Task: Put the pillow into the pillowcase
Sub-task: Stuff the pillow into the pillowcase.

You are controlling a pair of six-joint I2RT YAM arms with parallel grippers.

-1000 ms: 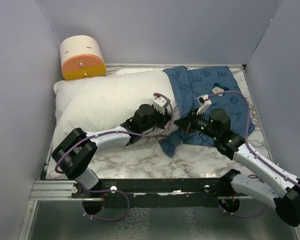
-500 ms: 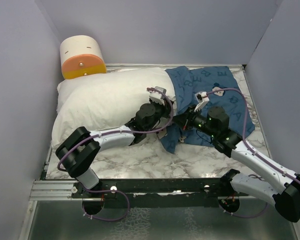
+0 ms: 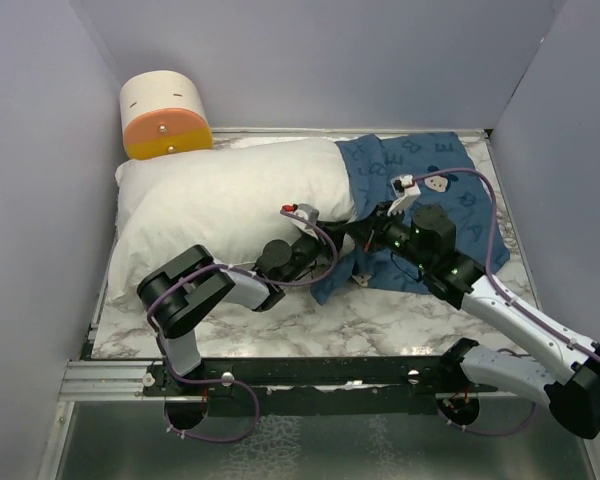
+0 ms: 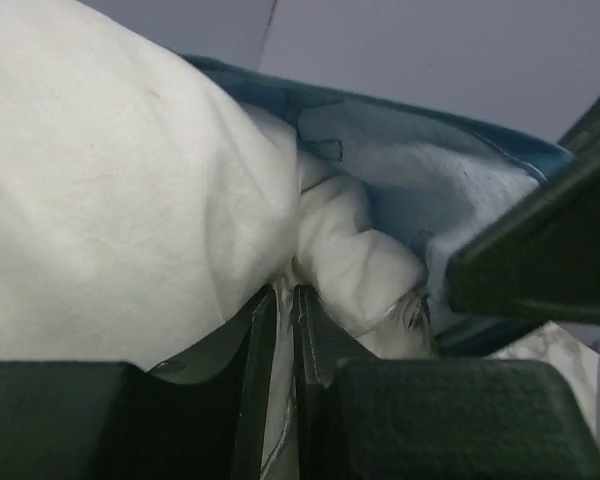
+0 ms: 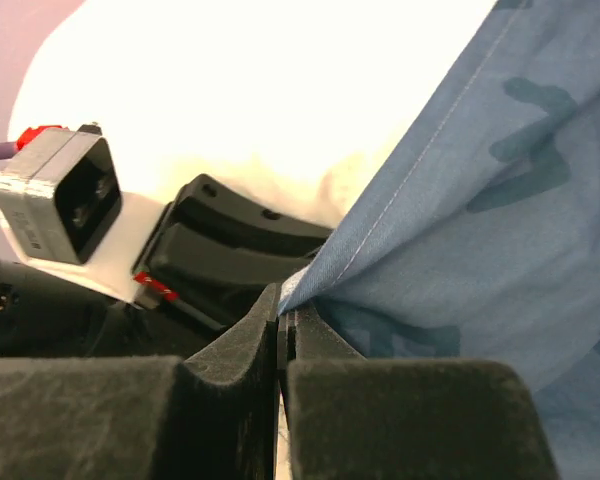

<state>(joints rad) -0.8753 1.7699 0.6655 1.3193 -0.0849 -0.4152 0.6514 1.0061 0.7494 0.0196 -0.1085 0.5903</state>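
Observation:
The big white pillow (image 3: 220,200) lies across the left and middle of the table, its right end tucked under the open edge of the dark blue pillowcase (image 3: 430,180). My left gripper (image 3: 332,248) sits low at the pillow's near right corner, slightly open and opening at a fold of white pillow fabric (image 4: 110,190); the pillowcase (image 4: 430,180) arches just above. My right gripper (image 3: 362,238) is right beside it, shut on the pillowcase hem (image 5: 500,200), holding it lifted over the pillow (image 5: 280,90). The jaws of both nearly touch.
A cream and orange rounded object (image 3: 163,115) stands at the back left corner against the pillow. Grey walls close in the left, back and right sides. Bare marble tabletop (image 3: 380,315) shows in front of the pillow, ending at a metal rail (image 3: 110,380).
My left arm has folded down and its gripper has risen slightly at the pillow's corner. The pillow's right end has slid further under the pillowcase edge. My right gripper edged slightly up.

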